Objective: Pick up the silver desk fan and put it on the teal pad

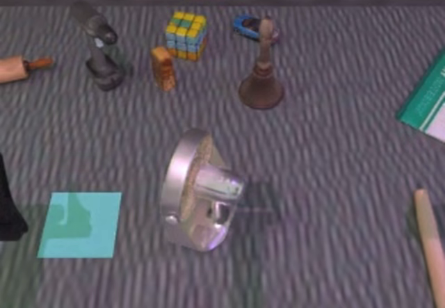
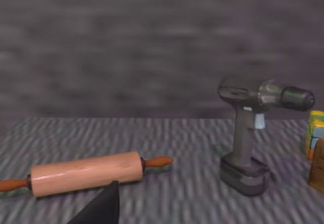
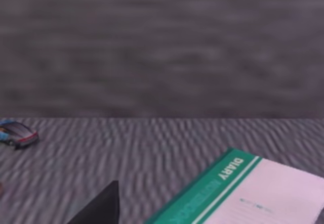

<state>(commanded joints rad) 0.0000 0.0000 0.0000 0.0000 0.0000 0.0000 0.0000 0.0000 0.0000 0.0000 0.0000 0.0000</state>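
Grey woven cloth covers the table (image 1: 334, 183), where the silver desk fan (image 1: 198, 191) stands well to the right of the left gripper (image 1: 8, 214), the teal pad (image 1: 80, 224) between them; whether its fingers are apart I cannot tell.

Left arm (image 1: 10, 211) parked — table's left (idle).
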